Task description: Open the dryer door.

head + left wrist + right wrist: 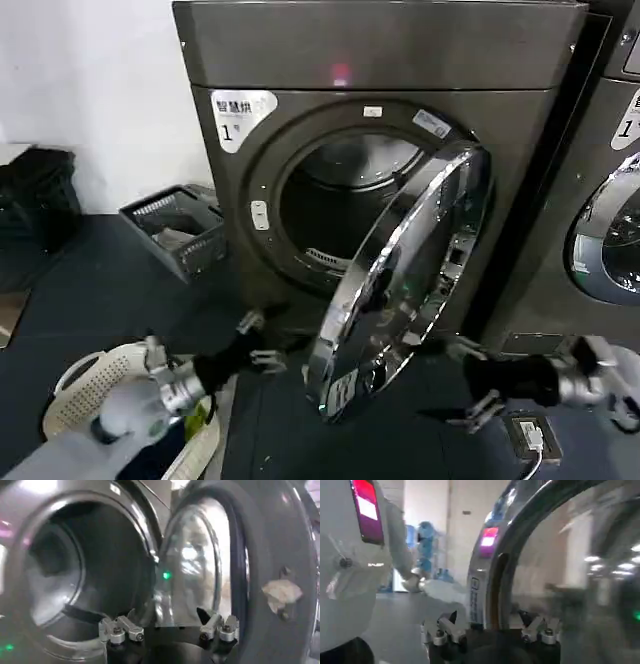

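White arms, black-and-silver hands

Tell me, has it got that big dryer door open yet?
Mostly. The dryer door already stands swung out, showing the drum of the dryer. The left pincer and right pincer hover open beside its lower edge, holding nothing. Perhaps a wider swing remains.

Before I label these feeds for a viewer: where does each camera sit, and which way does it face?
Head view: on the head, looking forward and down at the dark grey-brown metallic dryer, its chrome-ringed round door half open; both arms low.
Left wrist view: behind the open left pincer, facing the drum and the door's inner side.
Right wrist view: behind the open right pincer, facing the door's outer glass.
All share the door.
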